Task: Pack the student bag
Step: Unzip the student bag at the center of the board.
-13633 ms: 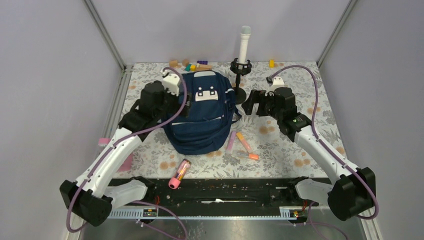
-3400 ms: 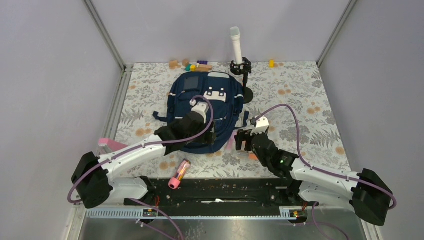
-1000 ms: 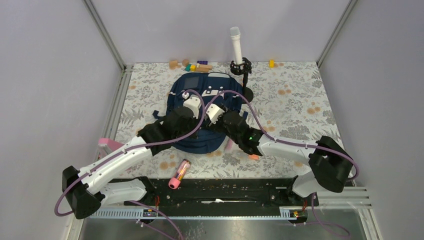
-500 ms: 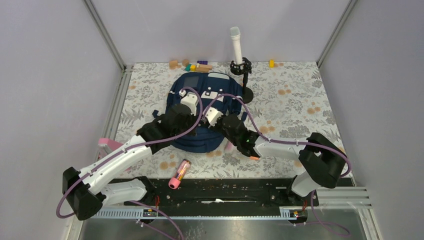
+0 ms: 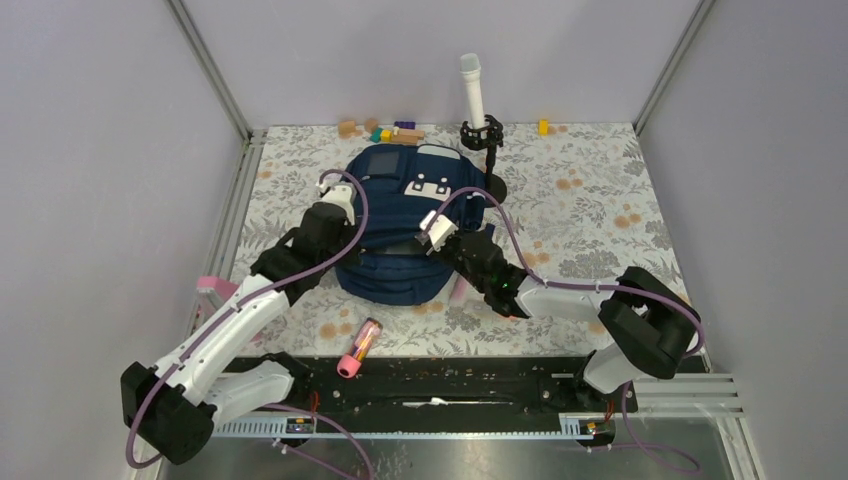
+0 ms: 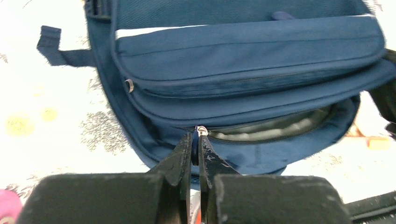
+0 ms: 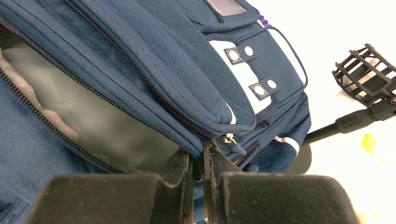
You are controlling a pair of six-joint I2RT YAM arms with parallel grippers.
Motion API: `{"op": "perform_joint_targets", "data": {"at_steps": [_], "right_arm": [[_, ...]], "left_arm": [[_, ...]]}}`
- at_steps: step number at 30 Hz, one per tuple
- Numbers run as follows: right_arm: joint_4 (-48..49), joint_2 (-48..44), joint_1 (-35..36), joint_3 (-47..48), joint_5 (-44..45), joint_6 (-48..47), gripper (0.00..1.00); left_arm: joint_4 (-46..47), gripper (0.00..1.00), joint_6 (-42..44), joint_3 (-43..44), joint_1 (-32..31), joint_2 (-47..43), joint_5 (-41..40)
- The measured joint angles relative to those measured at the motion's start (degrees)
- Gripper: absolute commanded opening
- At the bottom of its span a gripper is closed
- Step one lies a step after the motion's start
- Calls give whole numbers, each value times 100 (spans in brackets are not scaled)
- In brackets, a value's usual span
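Now the navy backpack (image 5: 395,195) lies flat on the surface (image 5: 600,200), its part-open zipper running crosswise. The left gripper (image 6: 195,142) pinches the zipper pull (image 6: 201,129) at the opening's left end; the right gripper (image 7: 198,156) is clenched on fabric at the right end.

I can read no word, number or brand in any of my views. The white patch (image 7: 245,72) on the student bag (image 5: 405,230), in the upper middle of my right wrist view, bears only two dark-edged squares with round dots, no letters. The purple block (image 7: 264,21) at that frame's top is too small to read. Any print on the pink-capped tube (image 5: 360,346), low in the overhead view, is too blurred to tell.
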Motion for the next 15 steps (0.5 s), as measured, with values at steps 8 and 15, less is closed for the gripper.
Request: {"op": "perform_joint_targets", "data": {"at_steps": [8, 15], "right_arm": [[133, -118, -175, -116, -260, 308, 0], [201, -144, -267, -166, -431, 494, 0]], "left_arm": [[149, 0, -345, -479, 802, -155, -365], [940, 0, -608, -907, 1224, -168, -380]]}}
